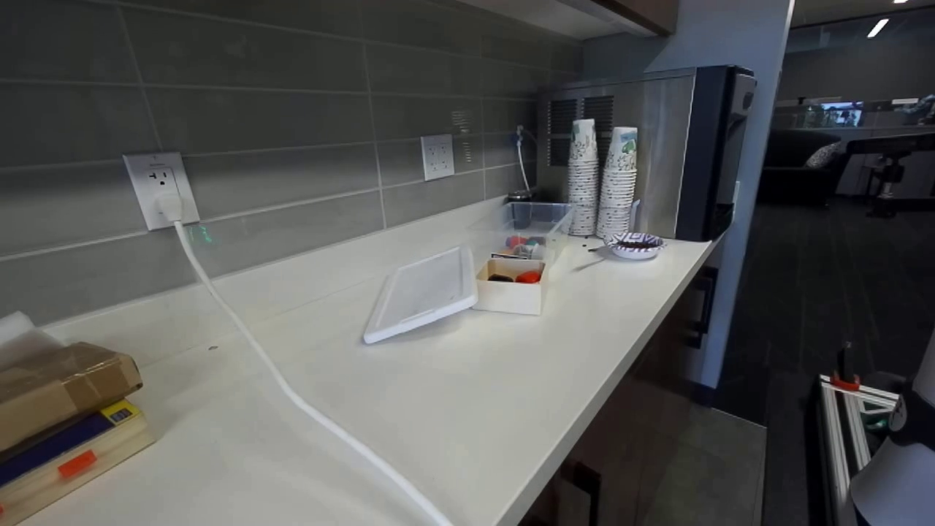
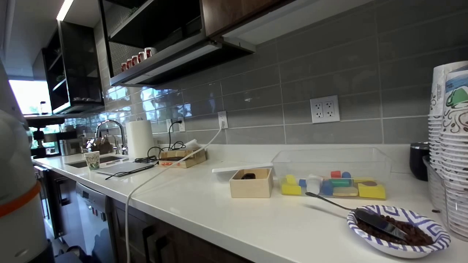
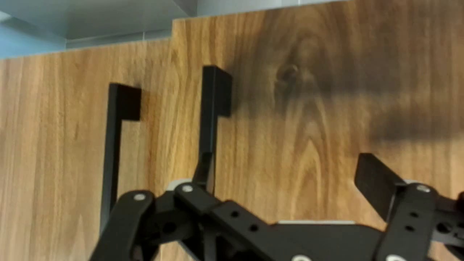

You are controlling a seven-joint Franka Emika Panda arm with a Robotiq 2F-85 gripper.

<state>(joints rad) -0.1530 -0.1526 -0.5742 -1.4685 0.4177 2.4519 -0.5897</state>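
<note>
My gripper (image 3: 284, 163) is open and empty in the wrist view, with its two black fingers wide apart. It faces a brown wooden cabinet front (image 3: 311, 94). A black bar handle (image 3: 208, 108) lies behind the left fingertip in the picture; I cannot tell whether they touch. A second black handle (image 3: 114, 127) is further left. The gripper is out of sight in both exterior views; only parts of the white arm show at the edges (image 1: 895, 467) (image 2: 22, 157). Dark handles (image 2: 148, 237) also show on the cabinets below the counter.
The white counter (image 1: 409, 394) carries a small wooden box (image 2: 251, 188), a clear bin (image 2: 329, 160) of colourful pieces, a white lid (image 1: 424, 292), stacked paper cups (image 1: 617, 197) and a patterned bowl (image 2: 395, 251) with a spoon (image 2: 378, 221). A white cable (image 2: 146, 184) hangs over the edge.
</note>
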